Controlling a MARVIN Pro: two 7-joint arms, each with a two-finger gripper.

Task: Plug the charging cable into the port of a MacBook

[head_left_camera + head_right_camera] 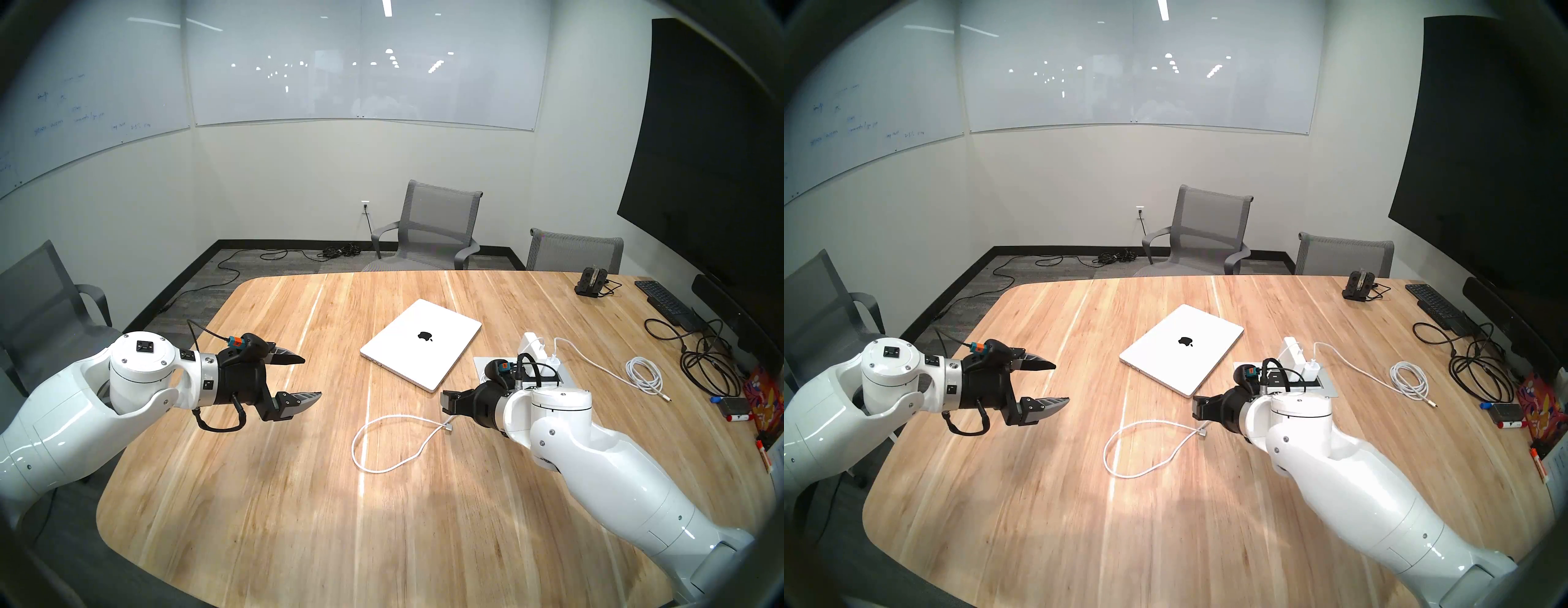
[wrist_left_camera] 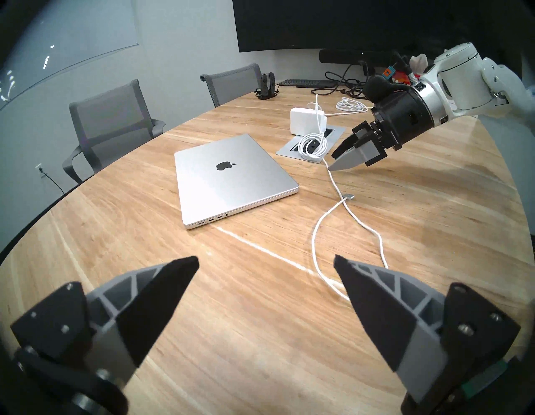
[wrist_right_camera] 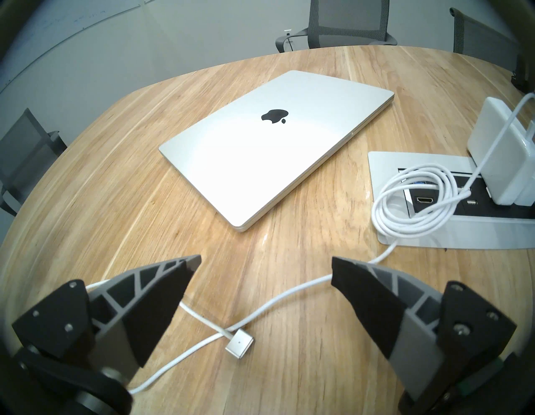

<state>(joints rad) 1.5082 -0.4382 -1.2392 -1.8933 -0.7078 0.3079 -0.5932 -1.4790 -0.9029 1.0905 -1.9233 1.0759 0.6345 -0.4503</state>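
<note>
Left wrist view gives me the left hand with its 2 fingers spread wide and nothing between them, held above bare tabletop. In the head view that hand hangs over the tabletop's left side, well apart from the MacBook.

My right hand is also wide open and empty, angled down over the cable. The plug lies flat on the wood just below and between the fingers, resting across a strand of its own cord where the loop crosses. I see no contact between fingers and cord.

From the plug the cable swings out in 1 loose loop to the left, toward the left hand, then runs back under the right hand to a coiled bundle lying on the grey socket plate. The white charger stands upright in that plate.

The MacBook lies shut and flat, logo up, at an angle near mid-table, between the 2 hands and beyond them. Its ports show on the edge facing the left hand. The plug is near the MacBook's closest corner but apart from it, not inserted.

A second white cable, black cables and a keyboard sit far right.
</note>
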